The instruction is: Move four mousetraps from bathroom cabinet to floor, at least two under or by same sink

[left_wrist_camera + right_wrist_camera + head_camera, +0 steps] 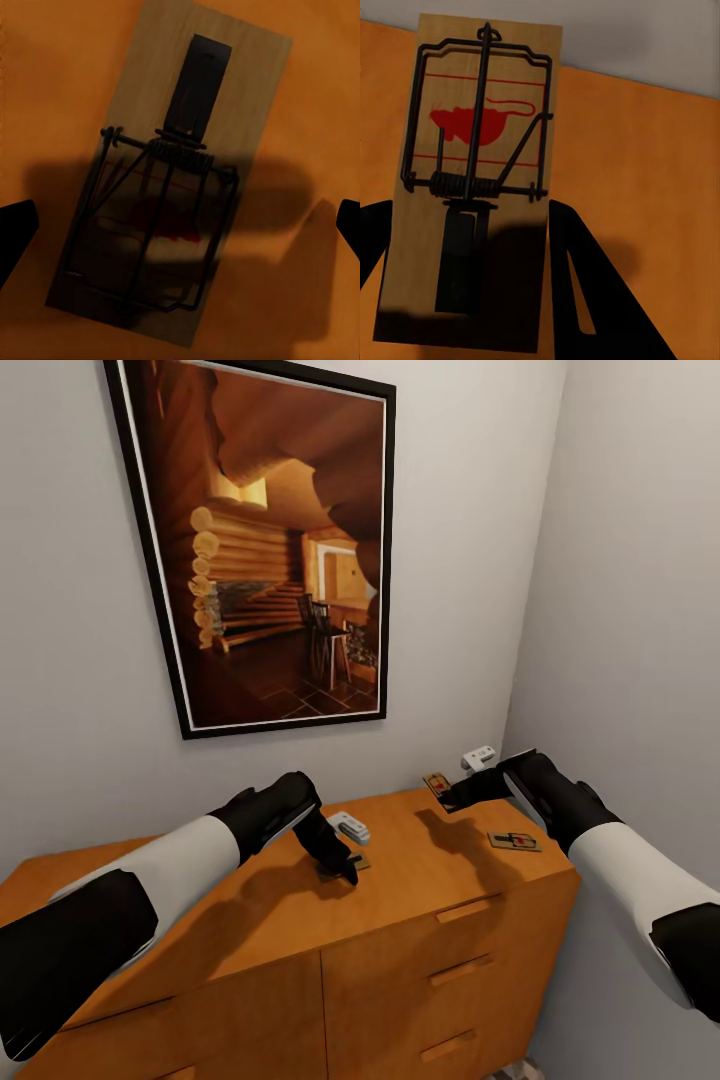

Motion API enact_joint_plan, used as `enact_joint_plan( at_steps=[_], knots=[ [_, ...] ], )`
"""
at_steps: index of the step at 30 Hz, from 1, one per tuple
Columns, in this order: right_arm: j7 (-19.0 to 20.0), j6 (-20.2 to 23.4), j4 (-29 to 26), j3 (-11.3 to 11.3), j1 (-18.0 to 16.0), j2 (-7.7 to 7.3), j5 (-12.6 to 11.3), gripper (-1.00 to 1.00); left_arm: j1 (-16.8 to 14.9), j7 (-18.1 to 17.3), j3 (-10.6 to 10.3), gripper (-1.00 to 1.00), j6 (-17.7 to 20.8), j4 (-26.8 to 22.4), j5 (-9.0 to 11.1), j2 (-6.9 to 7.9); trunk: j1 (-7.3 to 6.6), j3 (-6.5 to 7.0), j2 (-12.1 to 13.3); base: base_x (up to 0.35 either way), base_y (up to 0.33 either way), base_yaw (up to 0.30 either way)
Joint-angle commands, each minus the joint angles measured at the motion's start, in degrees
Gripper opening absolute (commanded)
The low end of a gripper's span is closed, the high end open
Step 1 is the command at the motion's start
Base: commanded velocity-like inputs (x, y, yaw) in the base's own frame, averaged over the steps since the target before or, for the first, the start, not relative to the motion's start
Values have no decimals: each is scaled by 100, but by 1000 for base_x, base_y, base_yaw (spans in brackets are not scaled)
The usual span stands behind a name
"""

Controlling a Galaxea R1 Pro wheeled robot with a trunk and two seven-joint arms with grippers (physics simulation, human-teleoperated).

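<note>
The robot faced an orange-brown cabinet (420, 880) set in a corner under a framed picture (270, 540) of a log interior. The left gripper (340, 860) hung just above the cabinet top, its fingers spread apart on either side of a mousetrap (169, 180) lying flat on the wood, not touching it. The right gripper (462, 795) reached toward the back corner at about 1 o'clock, over a second mousetrap (472, 187) near the wall; whether its fingers (585, 285) pinched that trap could not be told. A third mousetrap (515, 841) lay on the top near the right edge, at 3 o'clock from the left gripper. A small white device (349, 826) sat just behind the left gripper, and another was mounted on the right gripper's wrist.
</note>
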Motion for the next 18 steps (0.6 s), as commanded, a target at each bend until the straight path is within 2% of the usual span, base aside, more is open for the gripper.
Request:
enact_joint_plan(
  at_steps=[1,18],
  knots=[
    [-11,38,-8,26,-6,-5,-50,-100,-9,-26,-22,-100,10,0,-6,0,0,-7,-4,0,0,0],
    [-12,38,-8,26,-6,-8,-50,-100,-9,-26,-22,-100,10,0,-32,0,0,-7,-4,0,0,0]
  ],
)
